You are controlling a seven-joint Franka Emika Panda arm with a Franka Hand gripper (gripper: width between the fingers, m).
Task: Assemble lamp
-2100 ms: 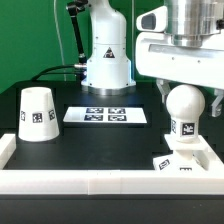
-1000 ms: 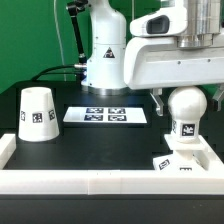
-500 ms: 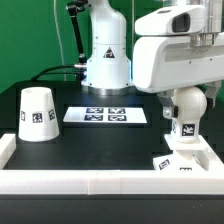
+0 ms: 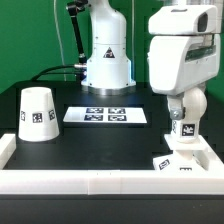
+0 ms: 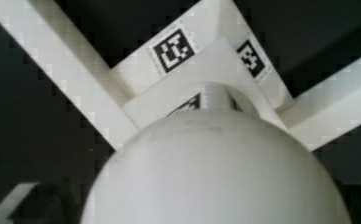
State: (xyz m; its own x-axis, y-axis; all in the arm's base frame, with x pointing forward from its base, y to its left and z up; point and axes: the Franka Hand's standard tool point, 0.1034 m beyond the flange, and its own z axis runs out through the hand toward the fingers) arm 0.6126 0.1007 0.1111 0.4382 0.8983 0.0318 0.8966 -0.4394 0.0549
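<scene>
The gripper hung straight down over the white plastic ball-shaped bulb, its body covering the crown of the ball. A light grey finger showed against the bulb's side towards the exterior view's left. The other finger was hidden in that view, and I could not tell whether the jaws were clamped on the bulb or loose around it. In the wrist view the bulb filled the frame directly under the gripper, and parts of both fingers showed at the lower left and right edges there.

Directly below the gripper, the bulb stood upright with its tagged neck on the small flat square white base. The base's tagged sides showed just beyond the bulb in the wrist view. The base lay close against the white raised rail edging the black table top.

Farther off, towards the exterior view's left of the gripper, the marker board lay flat on the table. Well apart from the gripper, beyond that board, the larger white truncated-cone shade stood upright with one tag facing the camera.
</scene>
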